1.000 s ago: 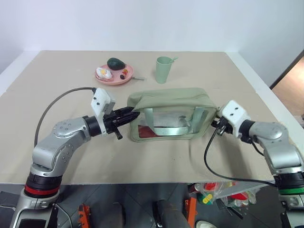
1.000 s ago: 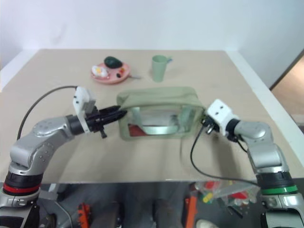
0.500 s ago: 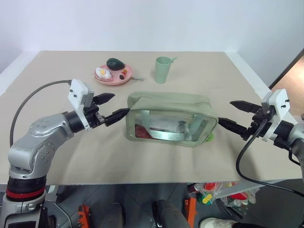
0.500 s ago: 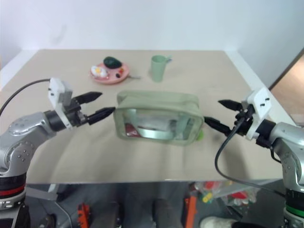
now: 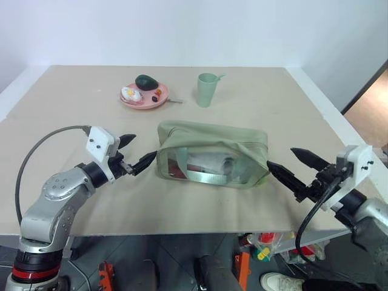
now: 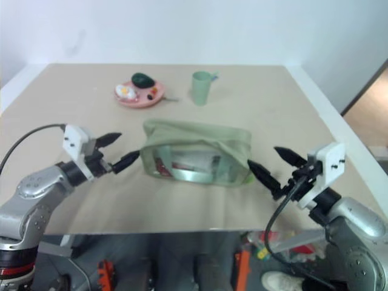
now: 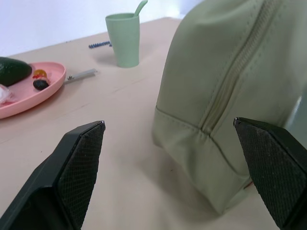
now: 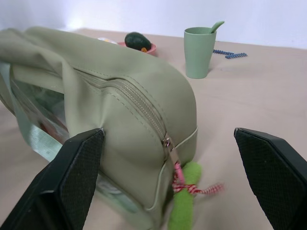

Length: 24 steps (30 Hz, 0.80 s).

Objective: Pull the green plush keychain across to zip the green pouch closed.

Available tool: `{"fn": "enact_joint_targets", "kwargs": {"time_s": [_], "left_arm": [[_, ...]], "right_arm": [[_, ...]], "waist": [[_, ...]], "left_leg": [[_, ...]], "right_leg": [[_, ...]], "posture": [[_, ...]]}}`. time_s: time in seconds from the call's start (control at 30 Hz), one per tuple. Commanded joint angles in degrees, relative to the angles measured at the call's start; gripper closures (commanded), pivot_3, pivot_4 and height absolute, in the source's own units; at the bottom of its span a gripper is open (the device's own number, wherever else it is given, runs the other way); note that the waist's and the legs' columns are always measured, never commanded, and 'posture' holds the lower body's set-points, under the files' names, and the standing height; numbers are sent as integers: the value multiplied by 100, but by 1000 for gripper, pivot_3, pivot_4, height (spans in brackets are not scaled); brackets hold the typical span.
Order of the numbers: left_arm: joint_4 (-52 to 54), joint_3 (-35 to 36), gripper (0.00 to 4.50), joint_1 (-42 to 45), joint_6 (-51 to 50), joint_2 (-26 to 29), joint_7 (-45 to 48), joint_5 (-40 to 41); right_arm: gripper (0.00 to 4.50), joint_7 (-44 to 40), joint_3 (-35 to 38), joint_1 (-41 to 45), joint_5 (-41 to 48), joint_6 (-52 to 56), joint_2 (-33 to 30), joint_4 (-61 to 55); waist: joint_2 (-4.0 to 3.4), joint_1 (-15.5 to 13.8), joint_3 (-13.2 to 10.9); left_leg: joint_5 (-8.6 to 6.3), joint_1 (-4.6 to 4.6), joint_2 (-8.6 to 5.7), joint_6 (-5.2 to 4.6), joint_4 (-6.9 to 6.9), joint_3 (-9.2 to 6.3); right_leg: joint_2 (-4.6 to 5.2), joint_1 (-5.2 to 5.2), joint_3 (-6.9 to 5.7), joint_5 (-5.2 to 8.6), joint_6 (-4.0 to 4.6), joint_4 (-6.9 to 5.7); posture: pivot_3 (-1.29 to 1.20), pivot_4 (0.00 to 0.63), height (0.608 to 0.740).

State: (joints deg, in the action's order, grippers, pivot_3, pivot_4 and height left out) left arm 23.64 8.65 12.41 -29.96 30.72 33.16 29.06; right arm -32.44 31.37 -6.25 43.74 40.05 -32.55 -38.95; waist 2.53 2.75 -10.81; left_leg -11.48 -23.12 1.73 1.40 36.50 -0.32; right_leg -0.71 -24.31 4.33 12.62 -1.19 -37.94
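green pouch (image 5: 212,154) lengthwise between the grippers

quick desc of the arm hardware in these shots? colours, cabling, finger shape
Both arms are silver-grey metal with rounded joint housings. Each wrist carries a white box ahead of a black pincer, left pincer, right pincer. The fingers are black, pointed wedges with cross-hatched pads. A grey cable loops off the left wrist, a black one off the right.

Matt fabric pouch (image 8: 120,91), fuzzy keychain (image 8: 184,201)
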Motion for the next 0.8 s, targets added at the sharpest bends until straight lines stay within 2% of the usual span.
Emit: {"fn": "enact_joint_targets", "kwargs": {"time_s": [0.03, 0.47, 0.67, 0.8], "left_arm": [[149, 5, 50, 84, 122, 1, 1, -13], [-64, -233, 50, 278, 304, -49, 70, -229], [-25, -169, 50, 289, 341, -98, 75, -165], [-128, 135, 50, 347, 302, -107, -23, -38]], "right_arm": [[0, -239, 141, -366, -65, -382, -59, -84], [0, 489, 9, 816, 285, -545, -86, 341], [0, 347, 191, 456, 275, -664, -74, 367], [0, 475, 224, 187, 160, -790, 8, 358]], "waist": [[1, -2, 1], [0, -6, 0], [0, -21, 0], [0, -21, 0]], "left_leg": [[0, 1, -1, -1, 0, 0], [1, -11, -8, 0, 0, 5], [-28, -22, -11, -13, -5, -2], [-32, -21, -10, -13, -6, -3]], "right_leg": [[0, 1, 1, 0, 0, 0], [2, -4, 10, 3, 1, 1], [4, -6, 6, 19, -37, 1], [3, -6, 6, 22, -37, 1]], "posture": [[0, 150, 740], [0, 150, 740], [0, 150, 740], [0, 150, 740]]}}
